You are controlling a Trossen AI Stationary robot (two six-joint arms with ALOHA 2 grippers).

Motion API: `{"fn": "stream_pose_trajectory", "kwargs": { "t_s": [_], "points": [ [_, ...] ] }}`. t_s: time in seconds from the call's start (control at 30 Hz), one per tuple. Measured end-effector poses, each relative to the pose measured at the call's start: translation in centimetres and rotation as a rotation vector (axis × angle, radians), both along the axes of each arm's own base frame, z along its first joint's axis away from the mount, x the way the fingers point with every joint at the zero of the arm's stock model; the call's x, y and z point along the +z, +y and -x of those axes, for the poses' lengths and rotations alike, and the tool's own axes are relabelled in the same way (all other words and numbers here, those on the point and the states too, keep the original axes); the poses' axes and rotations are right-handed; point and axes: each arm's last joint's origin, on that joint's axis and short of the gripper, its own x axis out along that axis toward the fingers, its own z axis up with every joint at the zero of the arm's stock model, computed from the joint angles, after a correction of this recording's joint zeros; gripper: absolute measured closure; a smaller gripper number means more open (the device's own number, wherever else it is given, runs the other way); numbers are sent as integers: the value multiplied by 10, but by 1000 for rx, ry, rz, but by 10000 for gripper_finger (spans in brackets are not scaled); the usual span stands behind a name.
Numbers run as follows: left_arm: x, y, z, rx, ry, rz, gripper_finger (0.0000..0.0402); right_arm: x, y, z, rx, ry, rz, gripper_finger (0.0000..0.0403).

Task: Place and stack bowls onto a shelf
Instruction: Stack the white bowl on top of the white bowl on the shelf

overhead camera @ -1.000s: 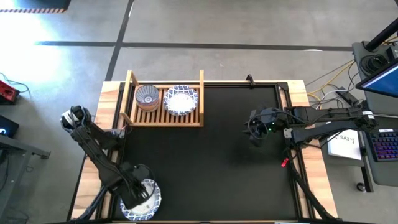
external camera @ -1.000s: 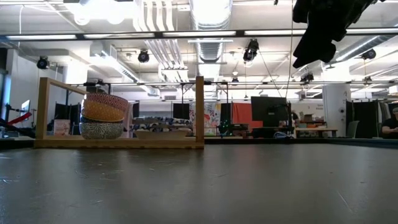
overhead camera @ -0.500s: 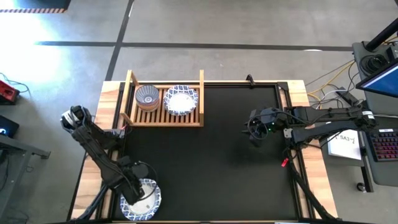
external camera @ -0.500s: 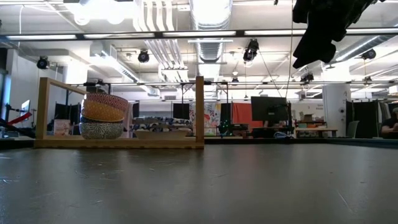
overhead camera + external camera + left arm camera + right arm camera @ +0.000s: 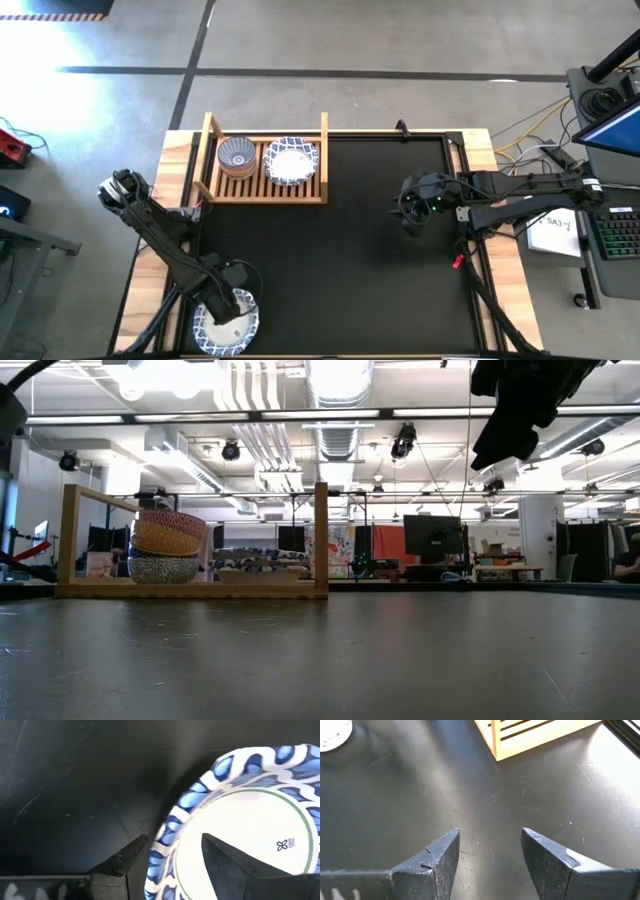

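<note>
A wide white bowl with a blue patterned rim [image 5: 236,334] sits on the black mat at the near left. My left gripper [image 5: 222,310] points down over it, open. In the left wrist view, the left gripper [image 5: 174,838] has one finger outside the bowl's rim [image 5: 170,827] and one over its white inside. The wooden shelf [image 5: 265,188] stands at the far left. It holds a stack of smaller bowls [image 5: 165,545] and a white, blue-rimmed bowl [image 5: 291,161]. My right gripper [image 5: 408,206] hangs open above the mat at the right.
Bare black mat [image 5: 340,260] lies between the shelf, the near-left bowl and the right arm. A raised wooden border [image 5: 500,250] runs round the mat. A keyboard [image 5: 620,235] and papers lie beyond the table's right edge.
My left gripper has moved down and a little toward the table's near edge over the blue-rimmed bowl, rolling about its own axis. It now straddles the bowl's rim. The bowl has not moved.
</note>
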Motion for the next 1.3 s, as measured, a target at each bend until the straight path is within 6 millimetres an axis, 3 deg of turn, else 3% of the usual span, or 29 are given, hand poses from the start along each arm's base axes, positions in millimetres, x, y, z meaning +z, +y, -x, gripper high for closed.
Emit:
{"fn": "stream_pose_trajectory", "kwargs": {
  "t_s": [0.23, 0.47, 0.6, 0.83, 1.07, 1.3],
  "points": [
    [-10, -4, -3, -8, -30, 43, 239, 0, 0, 0, 17, 5, 18, 202],
    [-26, 5, -1, 9, 9, 25, 242, 0, 0, 0, 38, 8, 38, 202],
    [-25, 3, -3, 10, -7, 45, 276, 0, 0, 0, 38, 8, 38, 202],
    [-24, 3, -7, 24, -29, 74, 391, 0, 0, 0, 31, 7, 32, 202],
    [-21, 13, -20, 56, -52, 75, 399, 0, 0, 0, -67, -15, -69, 202],
    [-11, 33, -47, 44, -119, 52, 401, 4, 0, -4, -216, -90, -234, 202]
  ]
}}
